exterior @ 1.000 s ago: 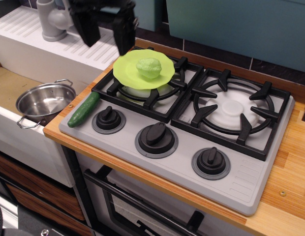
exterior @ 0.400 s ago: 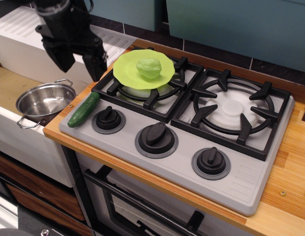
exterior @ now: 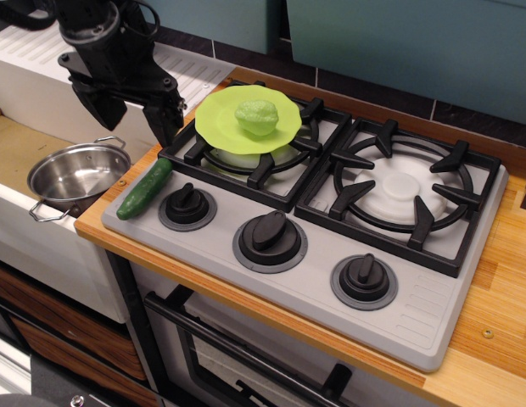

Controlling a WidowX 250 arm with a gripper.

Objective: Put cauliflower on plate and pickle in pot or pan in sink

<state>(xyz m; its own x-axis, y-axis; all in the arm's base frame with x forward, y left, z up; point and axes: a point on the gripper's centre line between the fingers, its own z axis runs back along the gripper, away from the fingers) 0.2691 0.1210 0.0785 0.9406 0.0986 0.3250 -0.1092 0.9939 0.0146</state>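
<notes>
The light green cauliflower (exterior: 256,117) sits on the lime-green plate (exterior: 219,123), which rests on the left rear burner. The dark green pickle (exterior: 145,188) lies on the stove's front left corner, next to the sink. The steel pot (exterior: 76,175) stands empty in the sink (exterior: 17,153). My black gripper (exterior: 137,121) hangs open and empty above the counter edge, just above the pickle's far end and left of the plate.
The grey tap (exterior: 86,34) stands on the ribbed draining board behind the sink. The stove has a second burner (exterior: 403,191) on the right and three black knobs (exterior: 270,231) along the front. A wooden counter runs to the right.
My gripper has moved left from above the plate's rear edge and down toward the pickle. Over the last half second it dropped only slightly. Cauliflower, pickle and pot have not moved.
</notes>
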